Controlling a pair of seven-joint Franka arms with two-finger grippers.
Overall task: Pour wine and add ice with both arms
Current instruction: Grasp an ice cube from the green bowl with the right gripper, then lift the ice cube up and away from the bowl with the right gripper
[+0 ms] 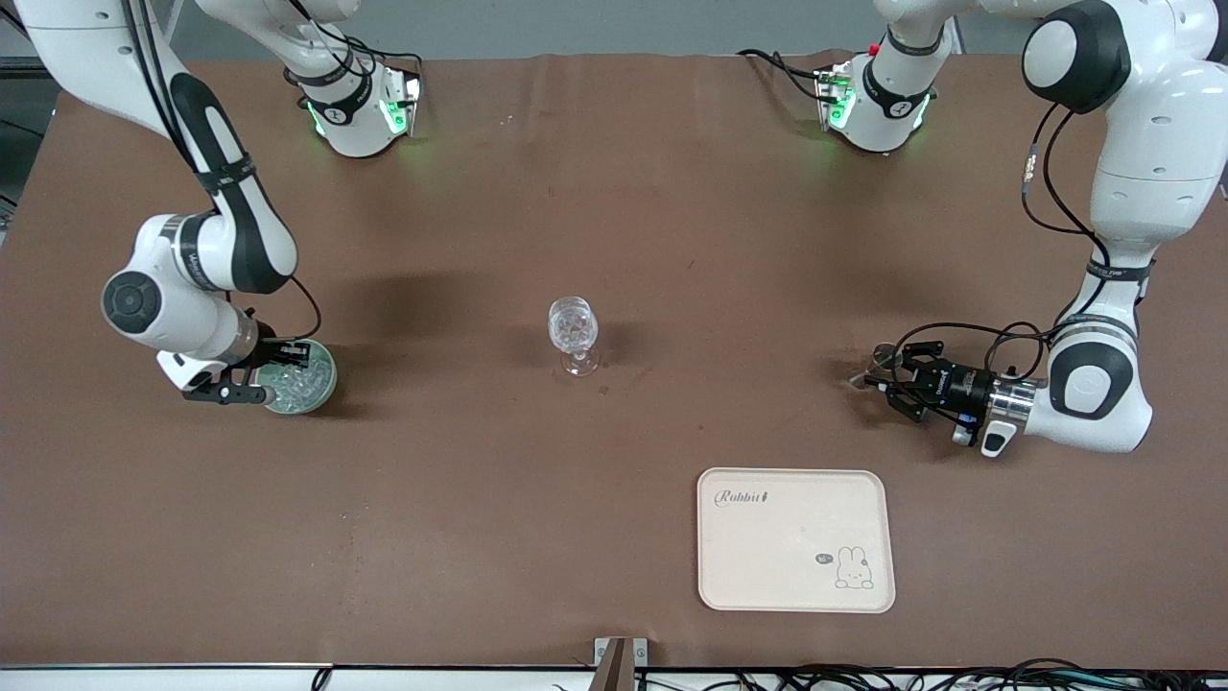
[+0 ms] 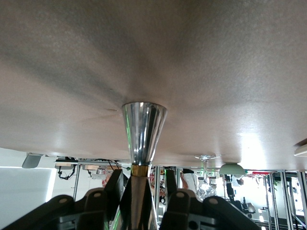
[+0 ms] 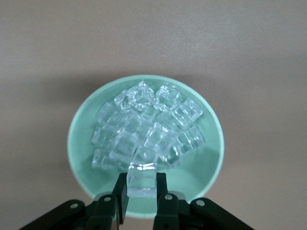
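Over the bowl (image 3: 81, 158), right claw (image 3: 142, 191) pinches ice (image 3: 142, 178).

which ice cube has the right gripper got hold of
The ice cube pinched between the right gripper's fingers, over the near rim of the pale green bowl. The other cubes lie loose in a pile inside the bowl.

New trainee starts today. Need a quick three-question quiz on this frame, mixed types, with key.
1. True or false: the right gripper holds an ice cube over the green bowl.
2. What is the left gripper closing around?
A. shiny metal cup
B. tray
C. bowl
3. Fill in: the wine glass stands farther from the front camera than the ____.

Key: 1 true; 2 A, the metal cup; 3 tray.
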